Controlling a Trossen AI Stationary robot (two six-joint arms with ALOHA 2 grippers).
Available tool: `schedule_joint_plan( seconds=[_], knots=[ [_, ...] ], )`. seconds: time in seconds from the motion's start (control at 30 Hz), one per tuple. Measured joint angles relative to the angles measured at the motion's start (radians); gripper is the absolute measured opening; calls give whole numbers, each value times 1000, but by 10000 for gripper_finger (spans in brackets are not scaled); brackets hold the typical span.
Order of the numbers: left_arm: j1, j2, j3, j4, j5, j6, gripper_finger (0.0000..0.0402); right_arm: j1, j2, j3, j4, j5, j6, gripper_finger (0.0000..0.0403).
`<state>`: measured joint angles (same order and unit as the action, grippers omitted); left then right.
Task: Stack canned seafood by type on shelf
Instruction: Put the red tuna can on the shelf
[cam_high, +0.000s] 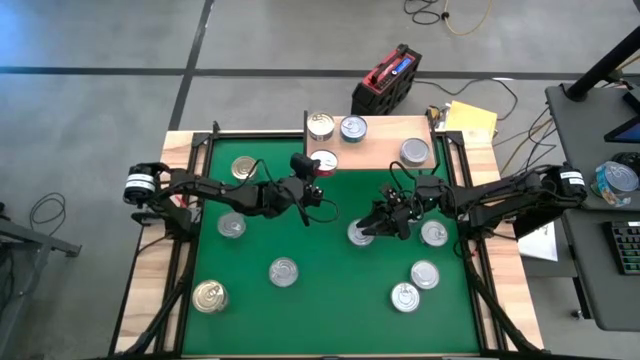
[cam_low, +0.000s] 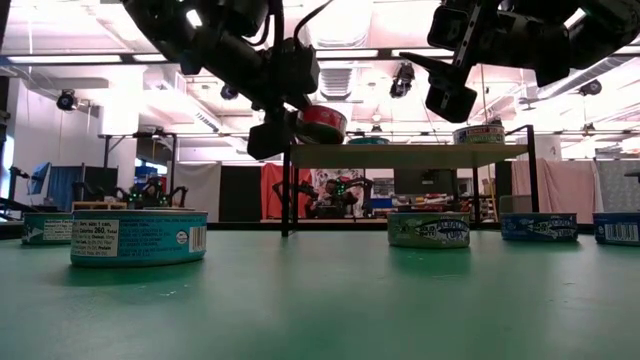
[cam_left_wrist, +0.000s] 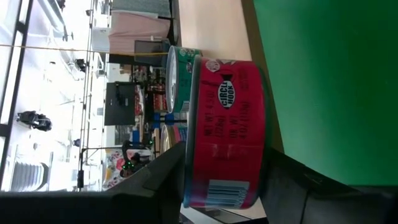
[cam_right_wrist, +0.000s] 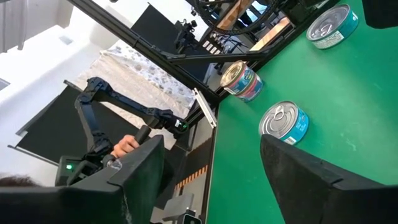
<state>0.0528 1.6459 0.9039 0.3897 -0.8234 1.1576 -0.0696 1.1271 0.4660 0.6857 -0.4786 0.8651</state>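
The shelf (cam_high: 380, 155) stands at the mat's far edge and carries three tins (cam_high: 320, 125) (cam_high: 353, 128) (cam_high: 415, 152). A red-labelled tin (cam_left_wrist: 227, 134) is at the shelf's near left corner, between the fingers of my left gripper (cam_high: 312, 178). In the low view this red tin (cam_low: 322, 122) sits slightly tilted at the shelf's left end. My right gripper (cam_high: 385, 218) hangs open above the green mat (cam_high: 330, 300), next to a silver-topped tin (cam_high: 360, 233), with nothing between its fingers (cam_right_wrist: 311, 180). Several more tins lie scattered on the mat. My left gripper has the red tin between its two fingers, one against the lid's rim (cam_left_wrist: 186, 152) and one against the bottom (cam_left_wrist: 266, 163). The fingers come nearly level from the mat's left side. The tin is at the shelf's near edge; whether it rests on the board I cannot tell.
Loose tins lie on the mat at left (cam_high: 231, 226) (cam_high: 243, 168) (cam_high: 210, 296), centre (cam_high: 283, 271) and right (cam_high: 434, 233) (cam_high: 424, 274) (cam_high: 405, 296). A red-and-black box (cam_high: 385, 78) sits behind the shelf. A person's hand (cam_right_wrist: 127, 146) shows beyond the table.
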Motion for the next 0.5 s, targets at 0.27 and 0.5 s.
schedule_joint_plan(
  seconds=[0.27,0.5],
  knots=[
    [0,0,0,4,1,-9,162,0,0,0,0,0,-5,263],
    [0,1,47,2,3,-91,162,0,0,0,0,0,-14,254]
  ],
)
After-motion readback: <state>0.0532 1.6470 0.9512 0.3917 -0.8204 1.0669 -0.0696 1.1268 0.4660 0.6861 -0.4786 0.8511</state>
